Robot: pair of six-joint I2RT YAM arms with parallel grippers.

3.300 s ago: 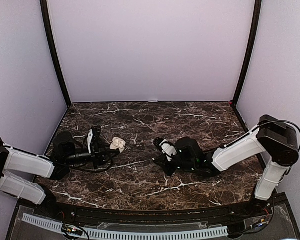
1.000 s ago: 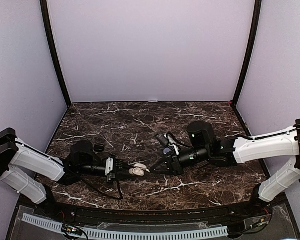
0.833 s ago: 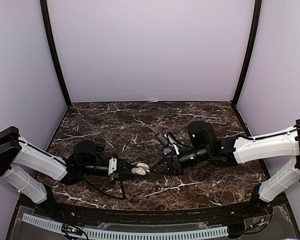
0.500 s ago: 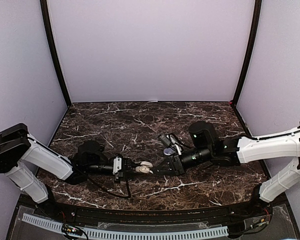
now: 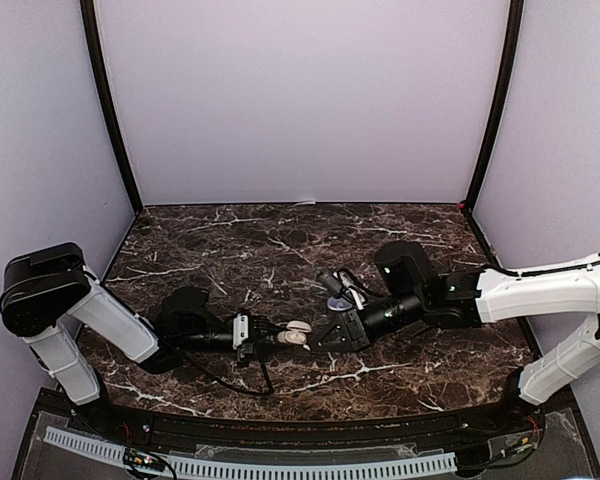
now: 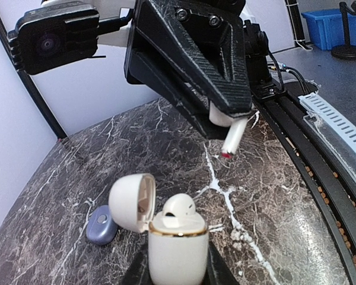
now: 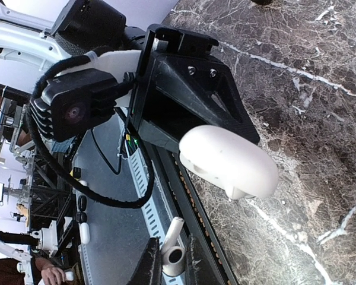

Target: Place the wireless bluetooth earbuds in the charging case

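Note:
My left gripper (image 6: 177, 270) is shut on the body of a white charging case (image 6: 178, 249) with a gold rim, held upright. Its lid (image 6: 132, 202) hangs open to the left, and one white earbud (image 6: 178, 206) sits in it. My right gripper (image 7: 172, 261) is shut on a second white earbud (image 7: 173, 252), stem pointing out. That stem (image 6: 233, 138) hangs a little above and beyond the case (image 7: 228, 160), not touching it. From above, the case (image 5: 296, 336) lies between the left gripper (image 5: 270, 338) and the right gripper (image 5: 327, 338), near the table's front middle.
A small blue pebble-shaped object (image 6: 101, 225) (image 5: 337, 298) lies on the marble table just left of the case, and it shows by the right wrist. The black front rail and the white slotted strip (image 5: 280, 465) run close below both grippers.
The left gripper has carried the open case to the right, toward the centre. The right gripper has risen with its earbud, and the gap between them has narrowed.

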